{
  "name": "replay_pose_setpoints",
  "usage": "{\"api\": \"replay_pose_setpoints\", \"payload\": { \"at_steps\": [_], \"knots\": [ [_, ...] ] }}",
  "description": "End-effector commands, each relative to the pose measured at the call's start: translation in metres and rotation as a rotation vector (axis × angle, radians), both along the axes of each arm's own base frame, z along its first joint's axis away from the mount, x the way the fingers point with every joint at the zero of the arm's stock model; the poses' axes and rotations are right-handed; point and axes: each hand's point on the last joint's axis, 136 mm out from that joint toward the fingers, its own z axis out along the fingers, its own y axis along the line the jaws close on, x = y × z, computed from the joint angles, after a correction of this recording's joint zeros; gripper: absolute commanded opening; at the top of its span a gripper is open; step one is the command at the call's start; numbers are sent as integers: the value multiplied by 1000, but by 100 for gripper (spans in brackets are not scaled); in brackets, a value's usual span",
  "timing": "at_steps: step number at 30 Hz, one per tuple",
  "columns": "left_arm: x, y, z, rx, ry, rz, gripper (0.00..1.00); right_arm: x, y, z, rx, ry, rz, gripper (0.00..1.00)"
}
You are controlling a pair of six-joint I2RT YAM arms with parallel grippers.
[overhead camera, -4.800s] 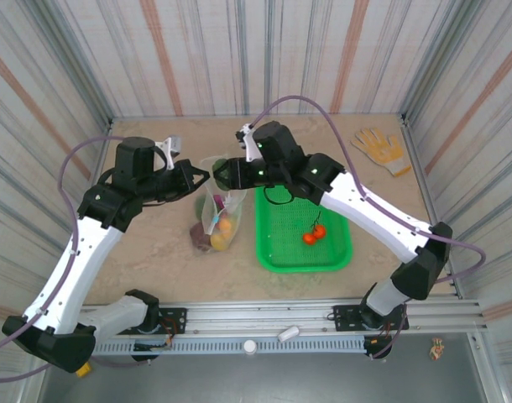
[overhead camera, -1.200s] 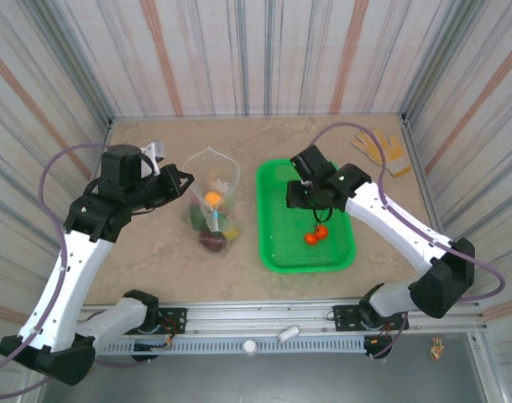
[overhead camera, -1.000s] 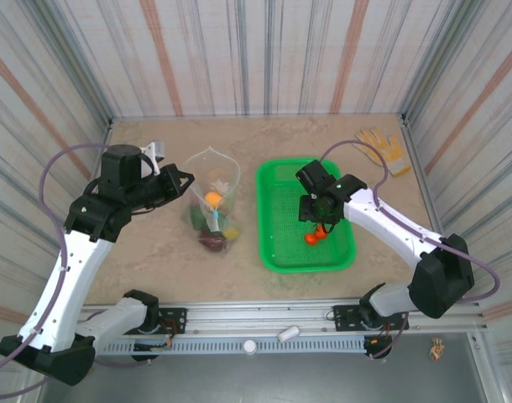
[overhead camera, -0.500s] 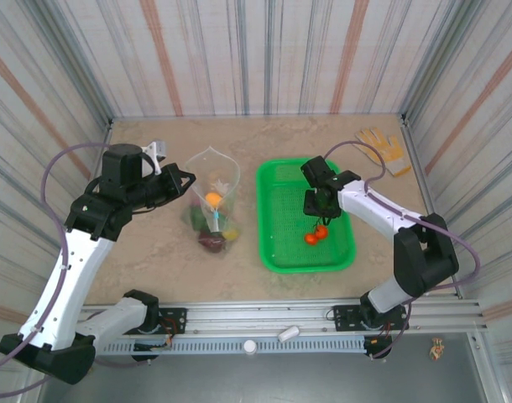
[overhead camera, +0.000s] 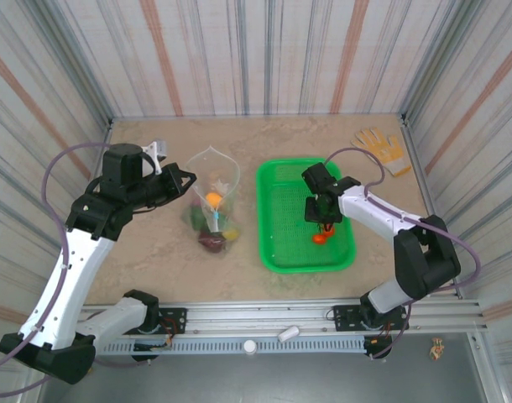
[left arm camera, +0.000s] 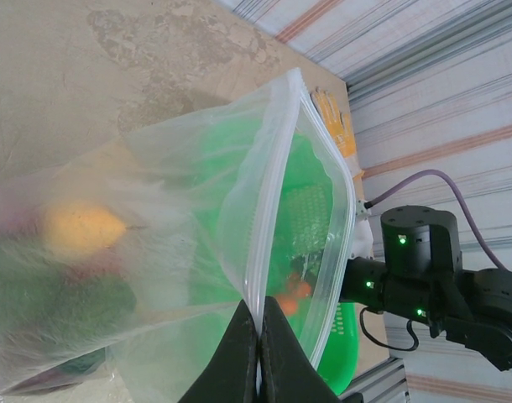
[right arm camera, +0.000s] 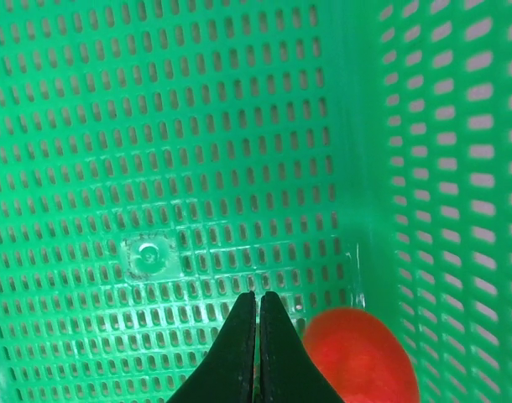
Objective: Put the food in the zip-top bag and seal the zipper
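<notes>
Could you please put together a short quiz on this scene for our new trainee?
1. True or false: the left gripper is shut on the mouth edge of the zip-top bag.
2. Where does the red-orange food piece lie? A. in the green basket B. inside the bag C. on the bare table
3. Is the zipper sealed or open?
Key: 1 true; 2 A; 3 open, the bag's mouth gapes.
</notes>
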Motion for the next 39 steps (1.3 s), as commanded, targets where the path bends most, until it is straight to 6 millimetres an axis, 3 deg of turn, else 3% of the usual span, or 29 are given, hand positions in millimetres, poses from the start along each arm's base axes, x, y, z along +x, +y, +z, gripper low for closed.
{"api": "replay_pose_setpoints", "payload": {
  "at_steps": [1,7,13,22,25,30,34,39],
  "knots": [
    [-1,-3,3,-23,-19,-11,0,0,-6,22,-19,-48,8,3],
    [-1,-3,4,-25,-21,-10,0,5,4,75,66,-152,25,3],
    [0,-6,4,-33,-15,-19,0,13,34,155,249,-307,78,4],
    [1,-10,4,-39,-14,-40,0,7,123,290,457,-535,349,4],
    [1,-11,3,-42,-8,-48,0,1,153,320,499,-587,436,4],
    [2,-14,4,-48,-3,-58,0,-5,200,344,528,-631,566,4],
    [3,-14,5,-46,-7,-59,0,-6,231,337,487,-613,641,4],
    [2,-15,9,-42,-14,-62,0,-2,265,313,426,-578,698,4]
  ]
}}
